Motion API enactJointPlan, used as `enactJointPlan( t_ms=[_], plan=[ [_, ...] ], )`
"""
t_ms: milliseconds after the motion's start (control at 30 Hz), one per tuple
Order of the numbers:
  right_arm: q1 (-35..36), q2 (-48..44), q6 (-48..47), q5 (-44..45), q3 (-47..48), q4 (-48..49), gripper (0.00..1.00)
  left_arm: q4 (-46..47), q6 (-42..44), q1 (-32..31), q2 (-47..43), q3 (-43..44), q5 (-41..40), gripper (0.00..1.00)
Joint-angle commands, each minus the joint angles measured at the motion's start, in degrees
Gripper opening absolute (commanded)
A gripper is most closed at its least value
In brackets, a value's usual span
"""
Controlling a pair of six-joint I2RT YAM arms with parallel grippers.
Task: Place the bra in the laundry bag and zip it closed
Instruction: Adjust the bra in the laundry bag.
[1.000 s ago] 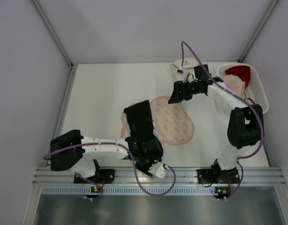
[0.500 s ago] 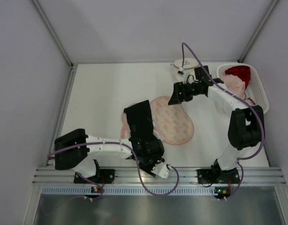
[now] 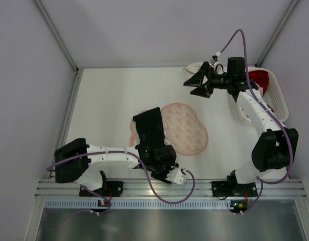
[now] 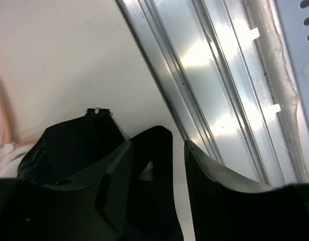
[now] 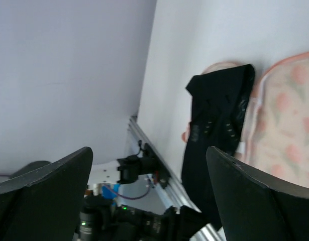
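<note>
From my remote station: a white table [image 3: 109, 100] fills a booth of plain grey walls [image 3: 159, 30], with aluminium posts [image 3: 56, 35] running up the two far corners and an aluminium rail [image 3: 169, 188] carrying both arm bases along the near edge. The pink floral laundry bag [image 3: 187, 131] lies flat near the table's middle. The black bra [image 3: 148, 126] lies across the bag's left edge, on top of it and not inside, and a strip of pink shows just beyond the bra on its left. The left gripper [image 4: 158, 145] is low at the bra's near end, close to the rail, its jaws half closed with a fold of the black fabric between them. The right gripper [image 3: 190, 88] hangs raised over the far side of the table, well apart from the bag, jaws spread wide with nothing between them. A white slotted basket [image 3: 282, 100] sits in the far right corner holding red and pink garments.
</note>
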Motion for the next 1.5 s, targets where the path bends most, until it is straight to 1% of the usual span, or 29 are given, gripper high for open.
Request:
enactJointPlan(
  t_ms=[0,100,167,233,267,300,367,400,467,500,567,600,667,767,833,933,1000,1167,1300,1467],
  plan=[
    [1.2,-3.8,15.8,-2.3,0.3,4.2,0.97,3.4,-2.7,1.0,-4.2,1.1,-0.1,0.51],
    [3.3,-4.5,19.7,-2.7,-0.4,4.1,0.97,5.2,-3.5,1.7,-4.3,-1.3,-1.2,0.52],
    [5.0,-5.6,22.2,-1.6,-1.0,5.3,0.99,5.9,-3.6,2.4,-2.4,-2.7,-0.5,0.51],
    [6.1,-5.5,23.3,-1.4,0.3,5.1,0.99,5.8,-3.9,2.7,-1.0,-2.9,0.4,0.45],
    [6.4,-4.8,22.6,-1.4,1.6,2.3,0.99,5.2,-3.8,2.9,0.1,-2.9,1.2,0.43],
    [6.6,-4.4,21.8,-1.3,5.0,0.4,0.99,5.2,-3.3,3.0,0.4,-3.0,2.8,0.37],
    [7.0,-4.0,20.3,-1.2,7.4,-2.0,0.99,5.1,-3.1,3.0,1.4,-3.2,4.0,0.34],
    [7.0,-3.9,20.1,-0.8,8.8,-3.4,0.99,5.2,-3.1,3.0,1.9,-3.3,4.9,0.31],
    [7.2,-4.0,20.5,-1.3,9.1,-3.4,0.99,5.1,-3.5,3.0,3.1,-3.4,5.5,0.26],
    [7.2,-3.9,21.2,-2.0,8.6,-2.4,0.99,5.1,-3.6,3.0,3.8,-3.4,6.0,0.2],
    [7.2,-3.8,22.5,-2.9,8.4,-1.3,0.99,4.9,-4.1,2.9,3.9,-3.2,7.6,0.13],
    [7.2,-3.5,22.7,-3.1,9.0,-1.3,0.99,5.0,-4.3,2.9,4.0,-3.2,7.9,0.06],
    [7.4,-3.1,22.8,-3.3,10.2,-1.1,0.99,5.0,-5.2,2.9,4.1,-3.0,8.2,0.0],
    [8.0,-2.8,22.4,-2.9,11.1,-1.5,0.99,4.5,-6.2,2.9,3.8,-2.9,8.6,0.0],
    [8.1,-2.9,24.5,-4.4,9.9,1.7,0.99,4.5,-5.8,2.9,3.0,-3.4,8.4,0.0],
    [8.3,-2.8,22.8,-3.6,11.2,1.1,0.99,2.9,-5.1,2.9,2.4,-2.9,8.4,0.0],
    [8.5,-2.8,22.4,-3.0,10.1,0.3,0.99,1.0,-4.1,2.9,1.8,-2.7,9.1,0.0],
    [8.5,-3.2,14.3,-0.7,6.1,0.2,0.99,-2.5,-3.5,2.9,-2.4,-1.5,11.6,0.0],
    [7.9,-3.1,9.2,0.5,-1.3,3.0,0.99,-4.9,-6.9,3.0,-5.8,2.3,12.6,0.0],
    [7.1,-2.1,3.9,0.4,-5.7,5.8,0.99,-7.1,-11.5,5.2,-9.5,7.4,13.0,0.0]
  ],
)
